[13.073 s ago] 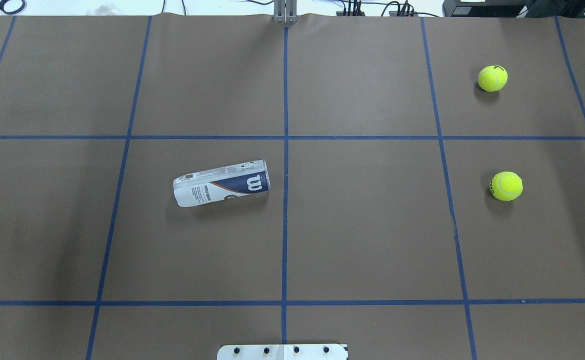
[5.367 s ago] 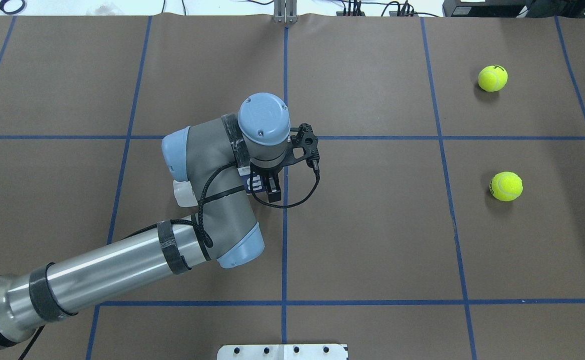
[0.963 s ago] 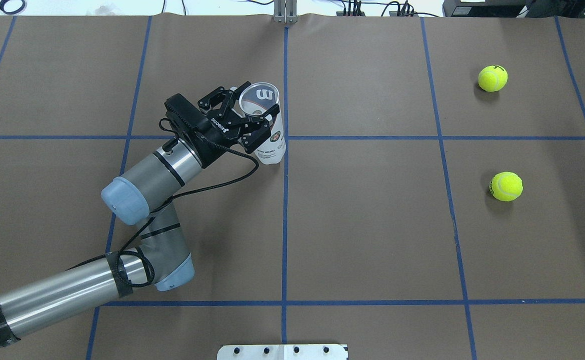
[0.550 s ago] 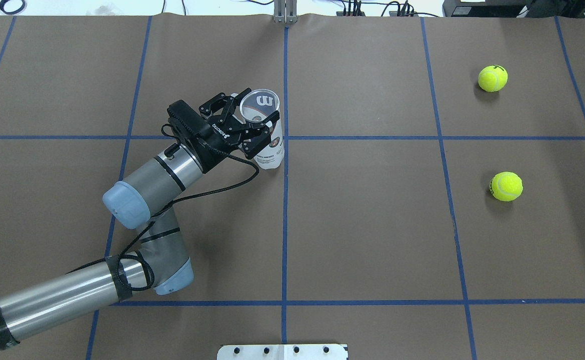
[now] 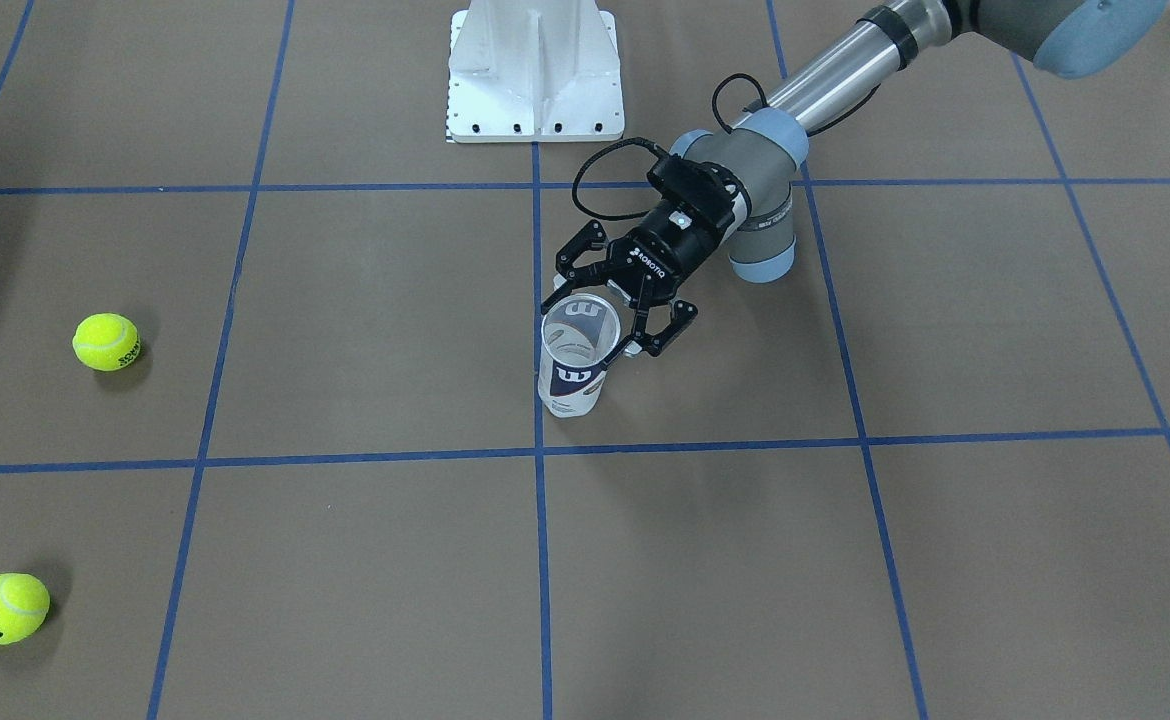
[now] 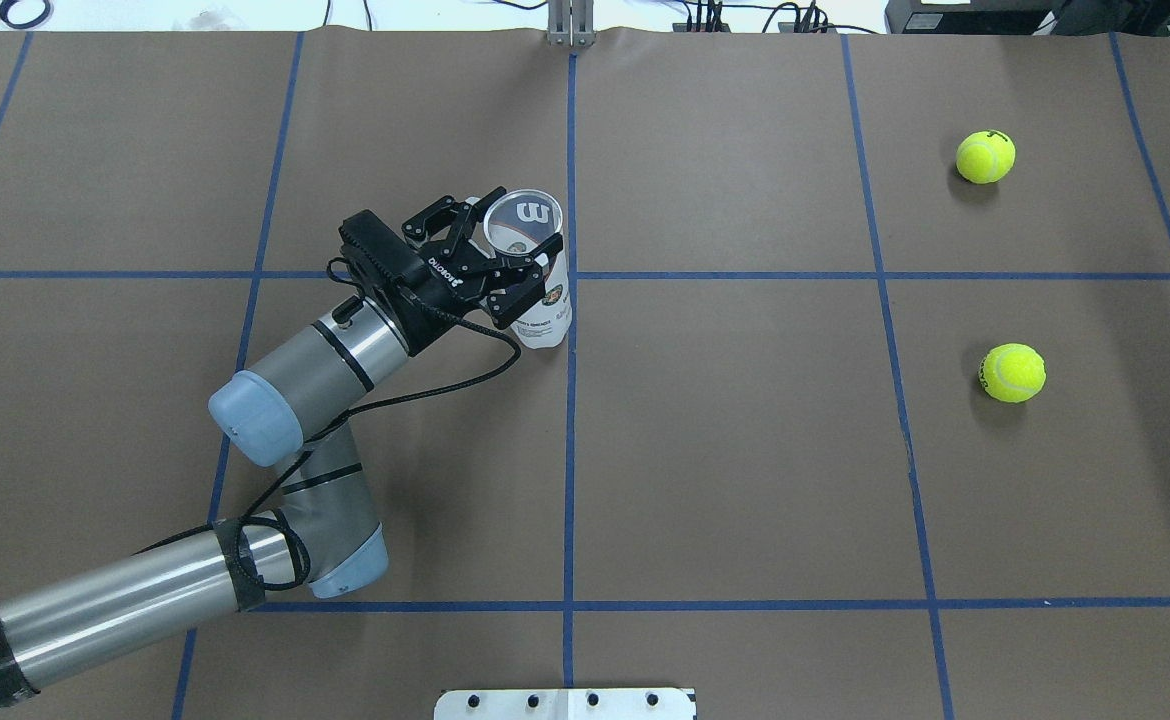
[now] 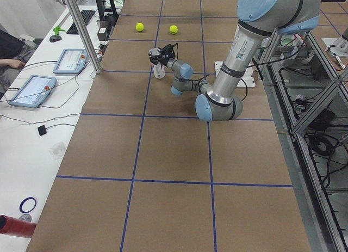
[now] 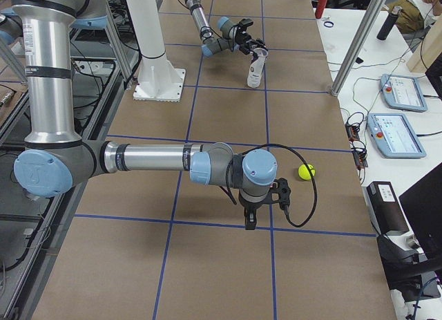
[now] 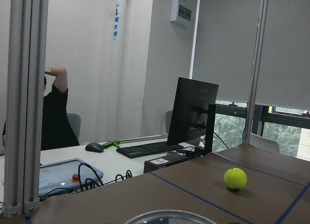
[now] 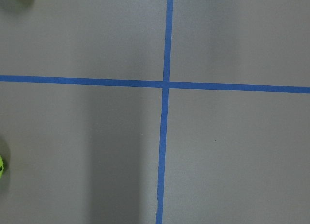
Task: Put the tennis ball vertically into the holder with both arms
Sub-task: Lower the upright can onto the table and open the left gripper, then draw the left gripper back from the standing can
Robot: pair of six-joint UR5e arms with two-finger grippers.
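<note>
1. Currently, you have the clear plastic cylindrical tennis-ball holder with the white and navy "W" label [image 6: 545, 315] standing upright, mouth up, on the brown paper-covered counter [image 6: 745, 470]. It is about midway between the left and right edges and somewhat nearer the far edge than the robot's edge.
2. Its foot sits just on the left of the blue tape line [image 6: 569, 450] that runs down the counter's middle; you cannot quite tell whether it touches the tape.
3. Look at the grey-and-silver left arm [image 6: 325, 350]: its black two-finger left hand [image 6: 525, 218] reaches in roughly level from the left-edge side. The fingers are spread far apart, one on each side of the holder just under the rim, opening to release it.
4. From the left wrist you see only the holder's round rim at the bottom of the view.
5. The right arm [image 8: 145, 157] shows only from the counter's right end. Its black right hand [image 8: 250, 227] points straight down over a crossing of tape lines towards the right edge, and the fingers are wide apart.
6. Two yellow-green felt tennis balls lie well apart from the holder: the far ball [image 6: 985, 157] towards the far right corner, and the near ball [image 6: 1012, 372] along the right edge, about halfway down it.
7. A white bolted base plate [image 6: 565, 703] sits at the middle of the robot's edge.
</note>
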